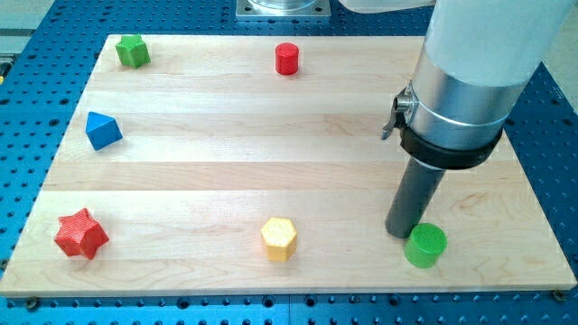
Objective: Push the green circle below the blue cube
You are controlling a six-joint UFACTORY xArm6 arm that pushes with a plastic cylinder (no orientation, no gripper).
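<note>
The green circle [424,246] is a short green cylinder near the view's bottom right of the wooden board [226,181]. My tip [401,234] is the lower end of a dark rod; it stands just left of the green circle and touches or nearly touches its upper left side. The blue block [102,130] sits far off at the view's left edge, about mid-height; it looks like a wedge or triangle from here. The arm's wide silver and white body hides part of the board's upper right.
A green star-like block [133,51] sits at the top left. A red cylinder [287,58] sits at the top centre. A red star [81,234] is at the bottom left. A yellow hexagon [279,238] lies at the bottom centre. Blue perforated table surrounds the board.
</note>
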